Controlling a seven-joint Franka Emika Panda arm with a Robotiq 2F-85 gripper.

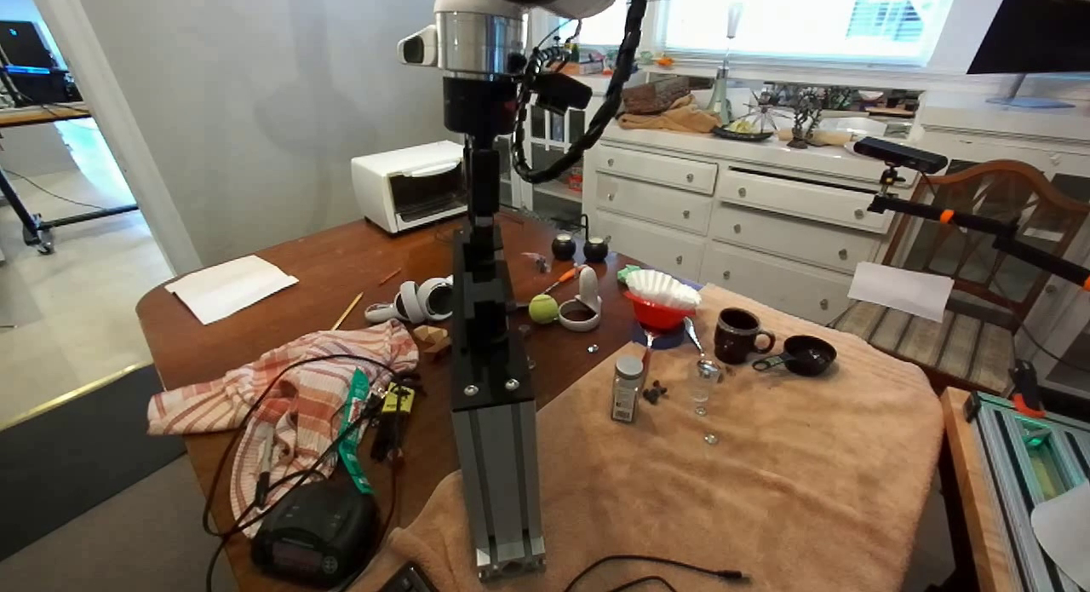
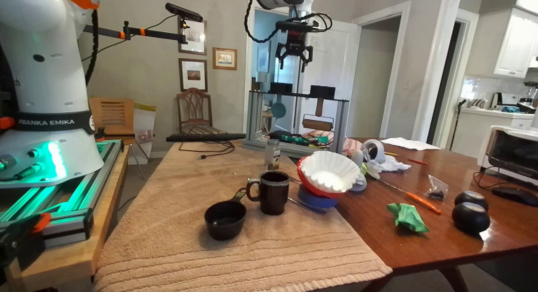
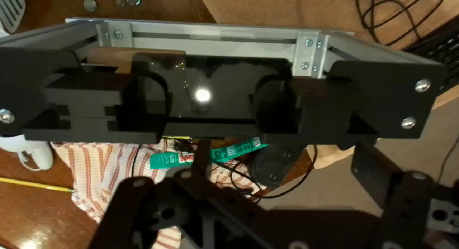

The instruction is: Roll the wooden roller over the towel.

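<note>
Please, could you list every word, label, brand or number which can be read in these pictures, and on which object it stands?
"FRANKA EMIKA": on the black band around the robot arm.
Perhaps "h", the rest not visible: higher on the same arm.
Too small or blurred to read: print on the green strip, the jar and the tool.
I can read no other text.
</note>
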